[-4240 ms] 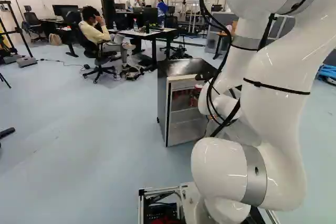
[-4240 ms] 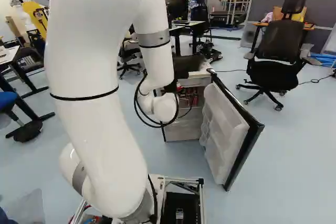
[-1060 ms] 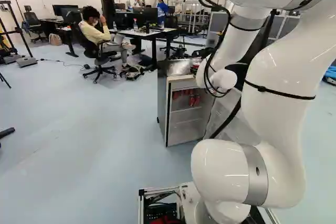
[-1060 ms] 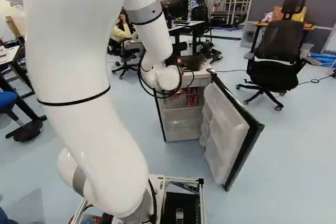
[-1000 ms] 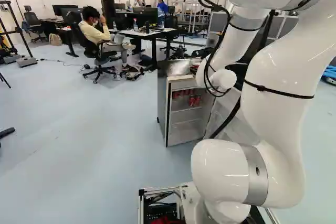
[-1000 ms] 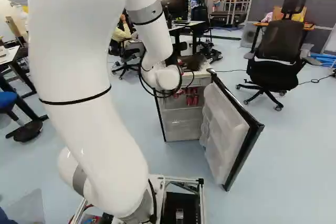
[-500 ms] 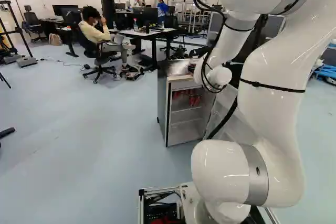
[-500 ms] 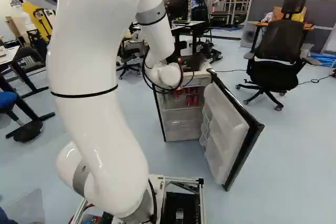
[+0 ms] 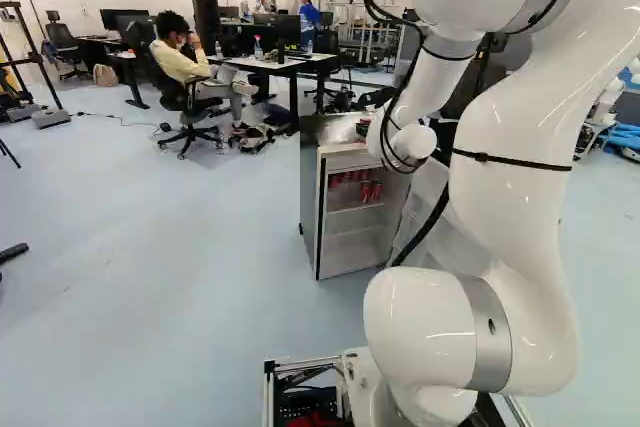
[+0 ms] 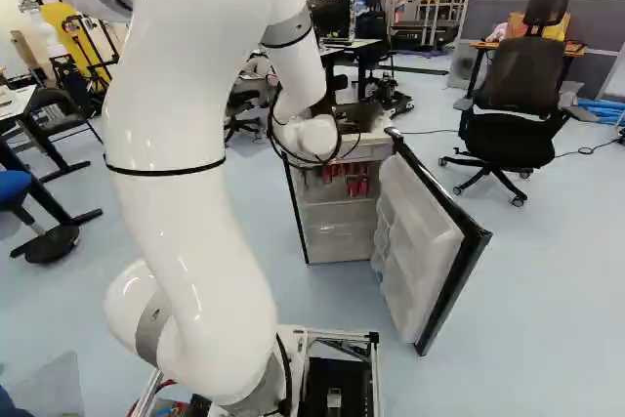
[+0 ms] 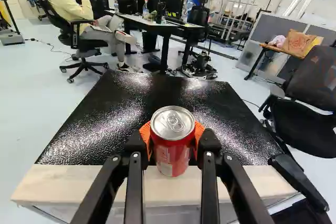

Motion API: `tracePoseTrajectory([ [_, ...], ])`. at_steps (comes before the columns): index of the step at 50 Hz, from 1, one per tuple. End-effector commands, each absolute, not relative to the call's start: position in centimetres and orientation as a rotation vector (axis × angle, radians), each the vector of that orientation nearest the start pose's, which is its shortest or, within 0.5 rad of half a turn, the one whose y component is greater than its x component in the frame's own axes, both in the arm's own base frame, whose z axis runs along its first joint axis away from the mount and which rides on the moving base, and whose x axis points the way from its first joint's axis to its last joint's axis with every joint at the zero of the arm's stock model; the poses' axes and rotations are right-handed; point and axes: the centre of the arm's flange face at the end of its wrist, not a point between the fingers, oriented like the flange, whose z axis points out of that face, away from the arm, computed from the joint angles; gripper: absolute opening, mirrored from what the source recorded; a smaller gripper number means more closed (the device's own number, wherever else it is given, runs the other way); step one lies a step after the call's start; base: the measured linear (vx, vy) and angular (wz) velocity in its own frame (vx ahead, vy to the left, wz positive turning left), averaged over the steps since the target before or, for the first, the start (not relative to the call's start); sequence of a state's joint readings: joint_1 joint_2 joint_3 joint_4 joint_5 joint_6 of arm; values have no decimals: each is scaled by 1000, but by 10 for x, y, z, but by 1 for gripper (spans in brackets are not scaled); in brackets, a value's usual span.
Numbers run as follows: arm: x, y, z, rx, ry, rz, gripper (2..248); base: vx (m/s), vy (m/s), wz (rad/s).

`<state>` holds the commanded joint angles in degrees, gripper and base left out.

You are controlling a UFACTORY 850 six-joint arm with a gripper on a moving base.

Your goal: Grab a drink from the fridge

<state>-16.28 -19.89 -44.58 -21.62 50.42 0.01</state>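
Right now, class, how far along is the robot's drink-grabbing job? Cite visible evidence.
Done: the fridge door stands open, and a red can is outside the compartment.
In hand: the gripper grips that can between orange pads.
Left: probably just carrying it clear; other cans sit inside.

Bright light, speckled glare on fridge top [image 11: 94, 135]

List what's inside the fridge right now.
Red cans on the upper shelf of the fridge, another shelf below. Front cans cover whatever is behind them, so no reliable count. The claw holds one red can outside.
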Motion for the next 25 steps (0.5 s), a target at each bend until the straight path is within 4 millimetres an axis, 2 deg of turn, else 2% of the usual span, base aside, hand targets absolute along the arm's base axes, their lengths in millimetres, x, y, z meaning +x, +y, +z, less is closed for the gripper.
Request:
tracePoseTrajectory([
  [10,515,-124,381,-2575,-229,-1934,99,0,0,0],
  [11,515,-124,381,-2575,-229,-1934,116,0,0,0],
  [15,515,-124,381,-2575,-229,-1934,116,0,0,0],
  [16,515,-124,381,-2575,-229,-1934,148,0,0,0],
  [21,515,-124,381,-2575,-229,-1934,148,0,0,0],
  [22,515,-124,381,-2575,-229,-1934,184,0,0,0],
  [25,515,-124,381,-2575,-229,-1934,184,0,0,0],
])
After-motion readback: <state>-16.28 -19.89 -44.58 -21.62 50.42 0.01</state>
